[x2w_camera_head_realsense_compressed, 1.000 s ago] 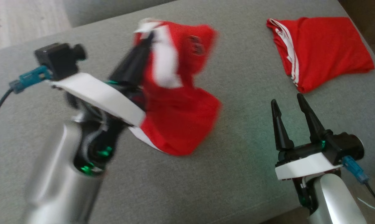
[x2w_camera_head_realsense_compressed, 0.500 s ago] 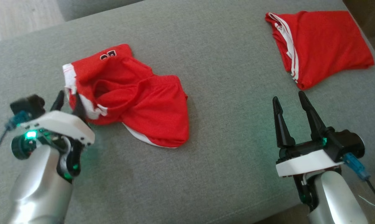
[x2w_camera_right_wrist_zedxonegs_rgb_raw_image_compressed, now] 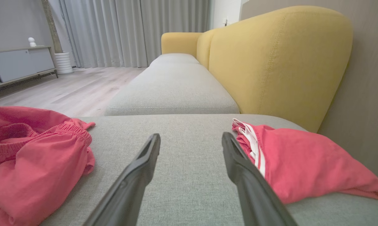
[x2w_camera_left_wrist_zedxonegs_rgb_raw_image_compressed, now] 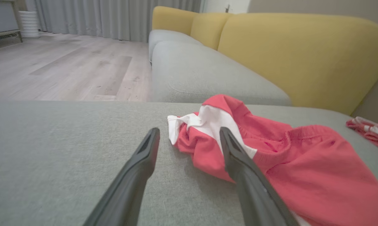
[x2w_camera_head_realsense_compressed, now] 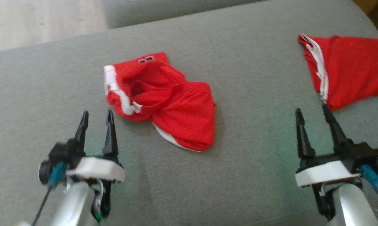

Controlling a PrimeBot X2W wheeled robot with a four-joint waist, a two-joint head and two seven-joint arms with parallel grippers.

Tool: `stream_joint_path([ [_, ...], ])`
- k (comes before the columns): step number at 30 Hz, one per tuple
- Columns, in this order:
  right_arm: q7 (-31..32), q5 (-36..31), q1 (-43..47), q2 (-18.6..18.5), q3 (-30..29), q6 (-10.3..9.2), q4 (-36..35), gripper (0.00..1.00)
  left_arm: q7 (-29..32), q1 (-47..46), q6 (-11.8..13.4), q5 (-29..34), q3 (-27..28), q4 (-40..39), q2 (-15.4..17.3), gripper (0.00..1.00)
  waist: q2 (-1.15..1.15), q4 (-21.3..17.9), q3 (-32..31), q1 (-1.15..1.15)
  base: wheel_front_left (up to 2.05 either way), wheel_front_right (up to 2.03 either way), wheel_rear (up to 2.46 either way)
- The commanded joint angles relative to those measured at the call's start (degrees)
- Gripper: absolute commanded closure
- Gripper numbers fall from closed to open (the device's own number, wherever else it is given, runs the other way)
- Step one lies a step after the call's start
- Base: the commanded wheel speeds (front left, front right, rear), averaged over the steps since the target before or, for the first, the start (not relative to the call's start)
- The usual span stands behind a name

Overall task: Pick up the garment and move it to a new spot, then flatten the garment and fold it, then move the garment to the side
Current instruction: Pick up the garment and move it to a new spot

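Lying crumpled on the cushion [x2w_camera_head_realsense_compressed: 239, 78], shorts [x2w_camera_head_realsense_compressed: 163, 100] sat free; left gripper [x2w_camera_head_realsense_compressed: 97, 113] and right gripper [x2w_camera_head_realsense_compressed: 311, 110] gaped empty; flattening looked next, needing corner pinches.

Left gripper [x2w_camera_head_realsense_compressed: 97, 114]: jaws wide apart, empty; fingers point up head view, tips just beside lower-left, white-trimmed corner of shorts [x2w_camera_head_realsense_compressed: 176, 103]. Right gripper [x2w_camera_head_realsense_compressed: 311, 110]: jaws wide apart, empty; fingers point up and slightly inward, well right of shorts. Pale forearms rise from bottom edge, one either side of shorts.
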Motion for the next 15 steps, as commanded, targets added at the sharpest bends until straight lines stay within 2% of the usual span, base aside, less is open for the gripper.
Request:
stream_joint_path([
  [1, -0.62, -0.63, -0.13, -0.10, 0.22, -0.04, -1.91, 0.00, -0.67, 1.14, 0.78, 1.47, 3.98, -5.13, -0.23, 0.00, 0.00, 2.66, -1.94, 0.00, 0.00, 0.00, 0.00],
  [3, -0.62, -1.20, 0.77, -0.13, -1.12, -0.04, -1.85, 0.00, -0.68, 5.73, 0.28, 3.94, 5.99, -9.43, -1.69, 0.00, 0.00, 4.19, -2.67, 0.00, 0.00, 0.00, 0.00],
  [8, -0.62, -1.74, 2.93, -0.22, -3.20, -0.04, -1.20, 0.00, -0.69, 13.65, -0.70, 9.96, 9.51, -14.26, -3.56, 0.00, 0.00, 7.14, -4.11, 0.00, 0.00, 0.00, 0.00],
  [15, -0.62, -1.44, 7.43, -0.25, -5.98, -0.04, 0.43, 0.00, -0.70, 21.34, -3.86, 15.41, 14.55, -15.25, -5.94, 0.00, 0.00, 11.24, -6.75, 0.00, 0.00, 0.00, 0.00],
])
